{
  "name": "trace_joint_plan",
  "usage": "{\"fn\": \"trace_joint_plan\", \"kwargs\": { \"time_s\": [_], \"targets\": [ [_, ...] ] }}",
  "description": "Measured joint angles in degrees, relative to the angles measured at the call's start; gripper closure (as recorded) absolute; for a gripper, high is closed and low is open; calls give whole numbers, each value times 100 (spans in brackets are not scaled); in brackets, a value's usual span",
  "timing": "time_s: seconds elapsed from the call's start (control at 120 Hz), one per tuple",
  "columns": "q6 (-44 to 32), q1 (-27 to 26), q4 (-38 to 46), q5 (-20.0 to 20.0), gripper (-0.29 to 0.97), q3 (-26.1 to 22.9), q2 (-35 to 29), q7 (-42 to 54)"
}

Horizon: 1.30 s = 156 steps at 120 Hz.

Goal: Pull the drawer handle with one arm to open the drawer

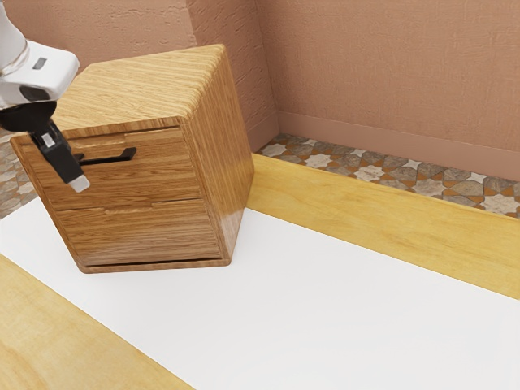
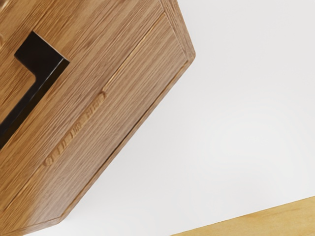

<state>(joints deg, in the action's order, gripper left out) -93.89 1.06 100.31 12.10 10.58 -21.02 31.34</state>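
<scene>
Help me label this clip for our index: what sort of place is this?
Probably a simulated room corner: a wooden drawer cabinet on a white-topped table, pink plaster walls, patterned floor tiles behind.

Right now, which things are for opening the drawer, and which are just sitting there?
For the job: end effector; black handle; top drawer that the handle is fixed to.
Just there: lower drawer; white tabletop; tiled floor.

Wooden upper drawer [image 1: 122, 180], front flush with its cabinet [image 1: 223, 122], black bar handle [image 1: 110, 155] horizontal across it.
</scene>
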Motion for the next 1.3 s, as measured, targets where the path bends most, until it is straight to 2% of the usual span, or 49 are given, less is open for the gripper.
{"fn": "trace_joint_plan", "kwargs": {
  "time_s": [0.483, 0.933, 1.067, 1.3],
  "targets": [
    [-908, 0, 184, 96, 0, 366, 188, 1007],
    [-1262, 0, 301, 97, 0, 387, 291, 1805],
    [-1325, 2, 302, 89, 0, 627, 285, 2022],
    [-1681, -8, 516, 87, 0, 647, 413, 2427]
  ]
}}
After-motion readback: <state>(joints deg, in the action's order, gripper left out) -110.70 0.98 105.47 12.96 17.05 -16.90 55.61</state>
